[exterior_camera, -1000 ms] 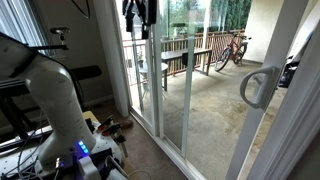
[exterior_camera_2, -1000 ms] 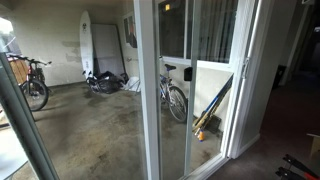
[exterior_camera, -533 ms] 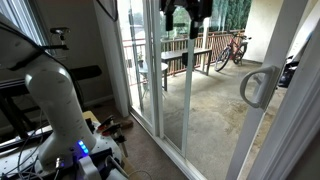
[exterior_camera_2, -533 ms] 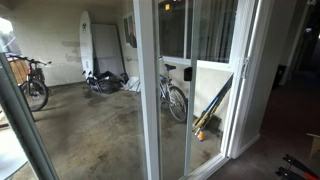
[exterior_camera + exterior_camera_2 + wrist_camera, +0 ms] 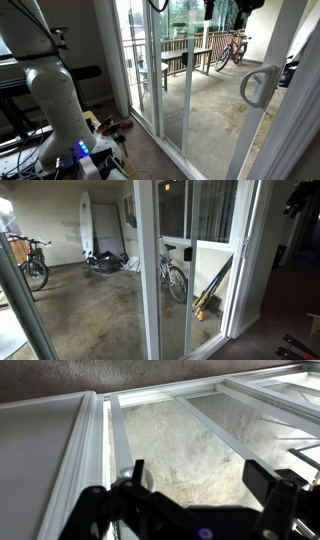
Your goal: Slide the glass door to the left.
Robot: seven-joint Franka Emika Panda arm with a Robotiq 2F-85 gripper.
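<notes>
The glass door (image 5: 284, 112) is standing at the right edge of an exterior view, its pale D-shaped handle (image 5: 257, 87) facing the opening onto the concrete patio floor (image 5: 205, 105). The gripper (image 5: 198, 478) is hanging high up, well apart from the handle. In the wrist view its jaws are standing spread, gripping nothing, over white door frames (image 5: 95, 450) and concrete.

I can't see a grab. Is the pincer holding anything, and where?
Nothing is held. The pincer is open with nothing in it, high up and apart from the grey handle on the glass door.
</notes>
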